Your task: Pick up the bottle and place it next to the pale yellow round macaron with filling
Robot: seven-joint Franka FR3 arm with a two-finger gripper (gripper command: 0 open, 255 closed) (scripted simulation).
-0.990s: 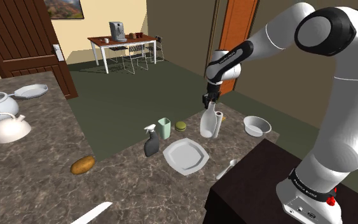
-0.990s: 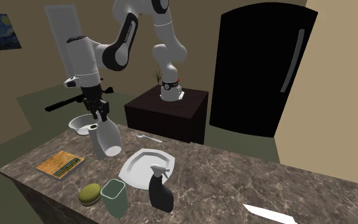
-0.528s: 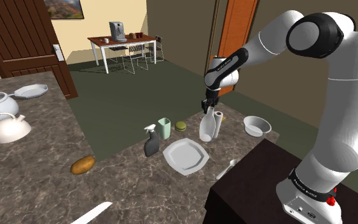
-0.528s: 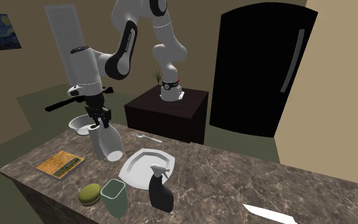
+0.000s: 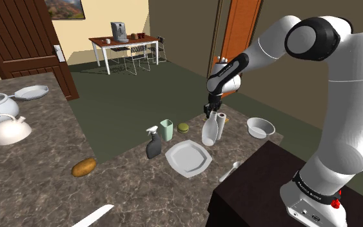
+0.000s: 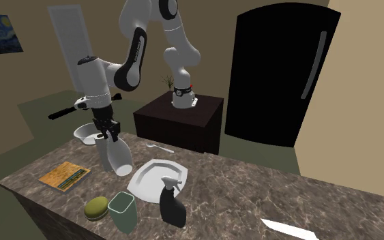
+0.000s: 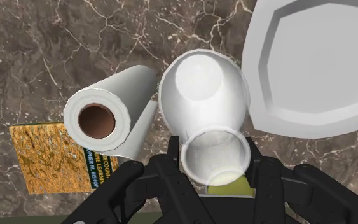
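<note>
— Bottle (image 5: pixel 207 131) position is requested.
— It is seen white and tilted, over the marble counter (image 5: pixel 44 145), just beside the paper towel roll (image 7: pixel 98 121) and near the white plate (image 5: pixel 187 158). The yellowish macaron (image 5: pixel 182 128) is found apart from it, beside the green cup (image 5: pixel 166 129).
— And the fingers?
— The gripper (image 7: pixel 214 154) is closed on the bottle's neck; the black fingers (image 7: pixel 169 167) are pressed against it from both sides.

The white, dark-jointed Franka arm (image 5: pixel 268 45) bends at the elbow, wrist turned downward. Its all-black two-finger gripper (image 7: pixel 214 156) clasps the neck of a white bottle (image 7: pixel 203 89) between the jaws, one finger on each side.
</note>
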